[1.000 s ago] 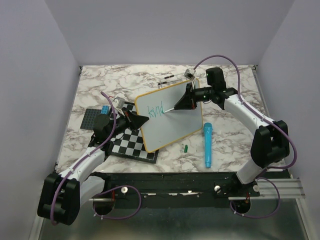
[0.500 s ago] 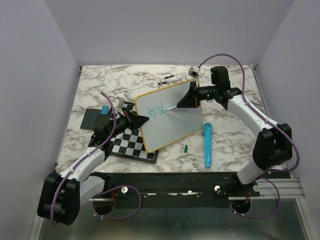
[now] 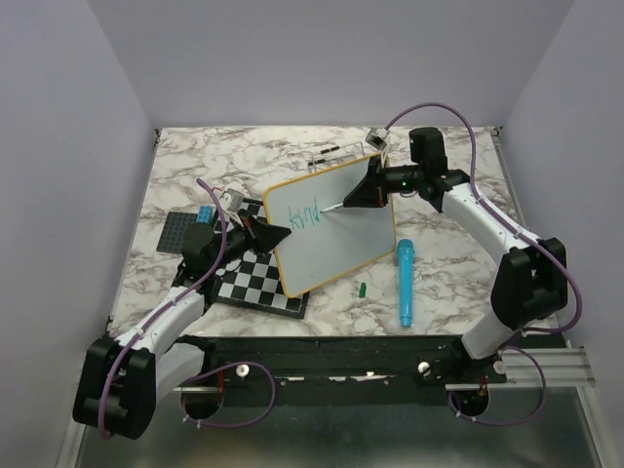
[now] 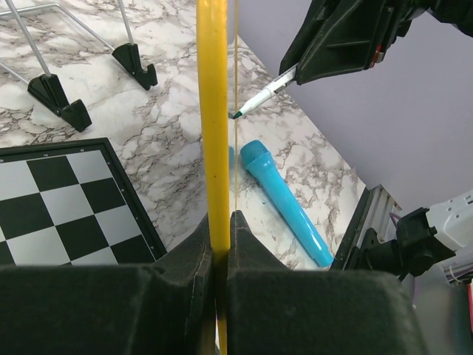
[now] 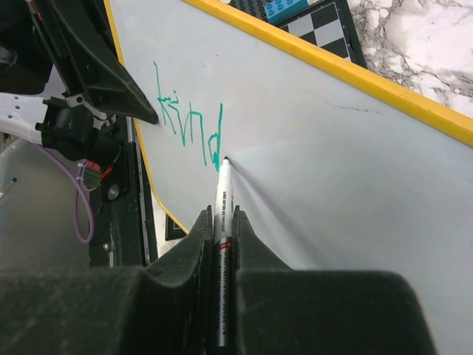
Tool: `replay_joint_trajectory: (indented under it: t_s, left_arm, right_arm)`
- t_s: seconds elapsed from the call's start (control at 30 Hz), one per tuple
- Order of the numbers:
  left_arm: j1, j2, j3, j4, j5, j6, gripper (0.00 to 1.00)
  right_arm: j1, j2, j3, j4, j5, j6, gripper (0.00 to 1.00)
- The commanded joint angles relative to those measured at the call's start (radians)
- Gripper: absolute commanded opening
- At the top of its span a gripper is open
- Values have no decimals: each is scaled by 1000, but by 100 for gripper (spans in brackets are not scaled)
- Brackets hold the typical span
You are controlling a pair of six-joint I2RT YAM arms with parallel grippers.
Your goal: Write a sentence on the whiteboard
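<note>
Near the arm bases, on the marble-patterned table (image 3: pixel 244 156), lie a black-and-white checkered board (image 3: pixel 255 283), a small green cap (image 3: pixel 361 289) and a turquoise plastic cylinder (image 3: pixel 404 281). Just beyond, the left gripper (image 4: pixel 220 222) is pinched tight on the yellow edge of the glossy white yellow-framed whiteboard (image 3: pixel 341 239), which stands tilted. Farther back, the right gripper (image 5: pixel 219 218) is clamped on a slim white marker (image 5: pixel 223 188), its tip touching the board beside green handwritten lettering (image 5: pixel 185 122) reading "kind".

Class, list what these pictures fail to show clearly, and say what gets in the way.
Left wrist: whiteboard seen edge-on, so its writing is hidden.
Right wrist: part of whiteboard hidden behind right gripper fingers.
Top: small green thing too small to name.
</note>
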Motion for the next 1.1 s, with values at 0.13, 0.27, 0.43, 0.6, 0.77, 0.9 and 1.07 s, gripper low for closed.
replay_joint_trajectory:
  t_s: [0.13,0.27,0.43,0.6,0.77,0.9,1.07]
  left_arm:
    - [-7,-9,21,73,50,27,0]
    - [-7,-6,21,71,50,27,0]
    - [-7,-9,23,73,52,27,0]
    - [-7,-6,23,71,52,27,0]
    - [-7,-4,23,71,50,29,0]
    - [-7,-6,23,74,52,29,0]
    - [-7,-6,23,73,52,29,0]
  right_arm:
    - [-18,9,21,18,37,10,1]
    - [-34,-2,24,20,37,13,1]
    - [-36,3,39,25,37,22,1]
    - [-33,20,54,43,25,58,1]
    - [-21,29,62,55,14,74,1]
    - [-12,38,57,54,6,76,1]
    - [-2,44,48,23,-5,53,1]
